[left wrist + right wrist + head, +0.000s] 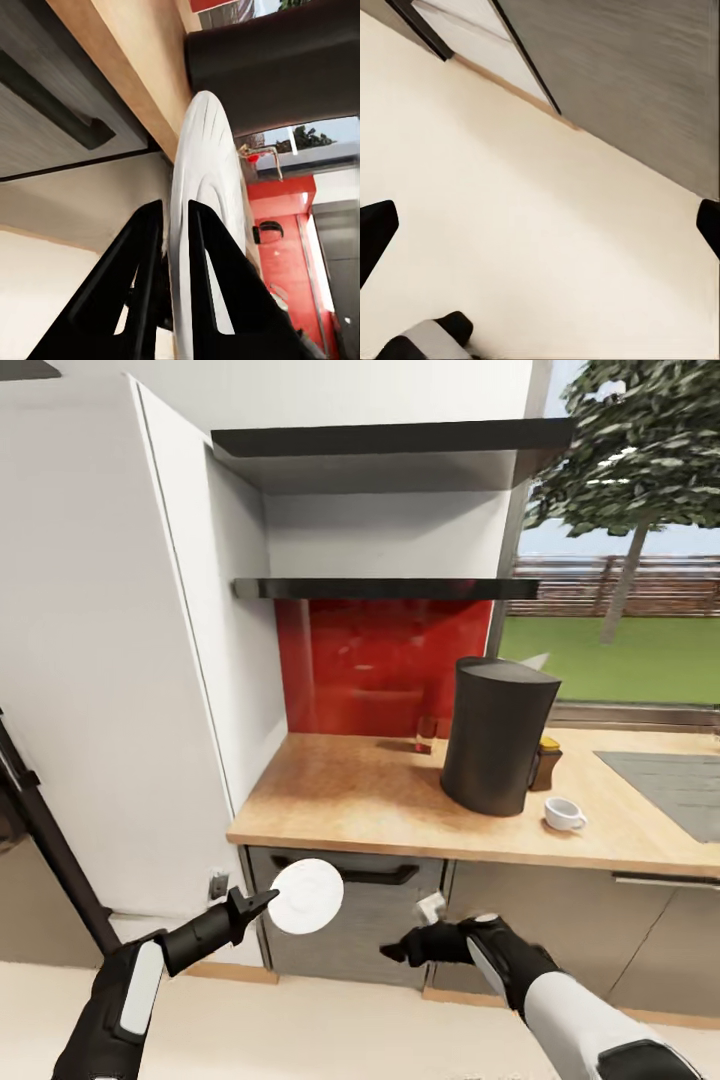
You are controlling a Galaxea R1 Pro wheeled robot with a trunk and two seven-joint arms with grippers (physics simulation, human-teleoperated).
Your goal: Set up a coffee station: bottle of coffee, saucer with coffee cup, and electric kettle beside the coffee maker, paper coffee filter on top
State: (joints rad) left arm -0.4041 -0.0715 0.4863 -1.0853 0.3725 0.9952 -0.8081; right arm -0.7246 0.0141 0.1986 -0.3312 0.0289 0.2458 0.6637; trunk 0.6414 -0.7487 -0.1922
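Left gripper (pixel 258 905) clamps saucer (pixel 306 896) by rim; right gripper (pixel 398 950) empty, spread. Saucer step: next lift onto tabletop (pixel 370 800) beside coffee maker (pixel 497 736).

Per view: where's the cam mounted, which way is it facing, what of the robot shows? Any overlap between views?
Head: on the head, facing forward and down at the countertop, coffee maker and coffee cup; both arms show.
Left wrist: near the left gripper, up along its fingers clamping the saucer.
Right wrist: near the right gripper, down at the floor; fingertips at the edges.
Shared: head and left wrist both show saucer, coffee maker, countertop.
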